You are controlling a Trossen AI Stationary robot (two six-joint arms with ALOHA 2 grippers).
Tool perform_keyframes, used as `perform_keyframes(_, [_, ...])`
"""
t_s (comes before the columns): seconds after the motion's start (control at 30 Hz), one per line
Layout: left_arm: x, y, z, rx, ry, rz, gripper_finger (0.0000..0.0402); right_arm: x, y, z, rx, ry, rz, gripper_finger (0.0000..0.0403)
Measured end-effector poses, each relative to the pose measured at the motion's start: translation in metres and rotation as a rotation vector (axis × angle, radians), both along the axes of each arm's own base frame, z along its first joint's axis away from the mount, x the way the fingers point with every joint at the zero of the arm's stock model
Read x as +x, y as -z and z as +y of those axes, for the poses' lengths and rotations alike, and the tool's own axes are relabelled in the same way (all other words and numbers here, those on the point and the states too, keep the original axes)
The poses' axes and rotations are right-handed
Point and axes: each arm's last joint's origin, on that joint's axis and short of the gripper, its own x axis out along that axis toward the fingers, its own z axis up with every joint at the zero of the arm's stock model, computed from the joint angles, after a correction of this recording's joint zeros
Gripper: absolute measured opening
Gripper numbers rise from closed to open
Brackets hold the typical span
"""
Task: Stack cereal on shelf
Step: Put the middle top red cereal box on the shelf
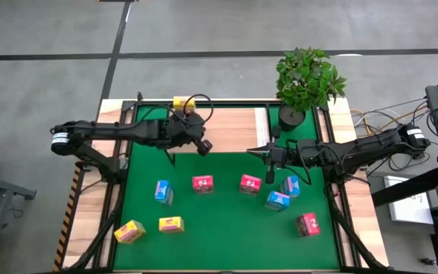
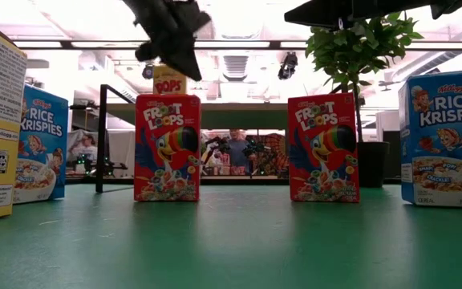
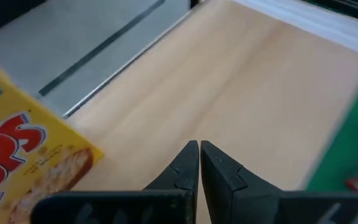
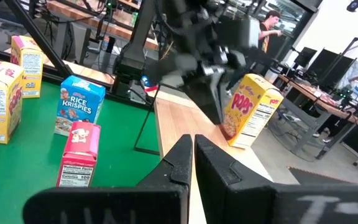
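One yellow cereal box [image 1: 181, 101] stands upright on its base at the far edge of the light-wood shelf [image 1: 230, 129]; it also shows in the left wrist view [image 3: 23, 168] and the right wrist view [image 4: 248, 118]. The other boxes stand on the green mat: blue [image 1: 163, 191], pink-red [image 1: 202, 183], pink-red [image 1: 250, 184], two blue [image 1: 284, 194], pink-red [image 1: 308, 224], two yellow [image 1: 150, 227]. My left gripper [image 1: 202, 146] [image 3: 199, 150] hovers shut over the shelf's near edge, apart from the yellow box. My right gripper [image 1: 261, 152] [image 4: 188, 144] is shut above the shelf's right part.
A potted plant [image 1: 306, 80] stands at the shelf's right far corner. The shelf's board [image 3: 229, 81] is bare to the right of the yellow box. In the low view, two pink-red boxes [image 2: 167, 147] [image 2: 323, 147] stand mid-mat. A person [image 4: 269, 25] is in the room beyond.
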Motion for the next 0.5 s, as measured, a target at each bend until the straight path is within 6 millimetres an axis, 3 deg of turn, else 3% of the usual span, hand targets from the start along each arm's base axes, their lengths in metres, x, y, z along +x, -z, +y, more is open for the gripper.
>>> perform_keyframes(0.13, [0.000, -0.017, -0.022, 0.053, 0.137, 0.043, 0.0000, 0.000, 0.000, 0.000, 0.010, 0.000, -0.002, 0.0009])
perform_keyframes(0.23, [-0.001, -0.025, -0.044, 0.060, 0.354, 0.068, 0.0000, 0.000, 0.000, 0.000, 0.018, 0.001, -0.003, 0.0009])
perform_keyframes(0.4, [-0.011, -0.018, -0.087, 0.014, 0.859, 0.053, 0.0000, 0.000, 0.000, 0.000, 0.027, 0.002, -0.007, 0.0009])
perform_keyframes(0.5, [-0.021, -0.011, -0.105, 0.031, 1.027, -0.025, 0.0000, 0.000, 0.000, 0.000, 0.042, 0.003, -0.010, 0.0009])
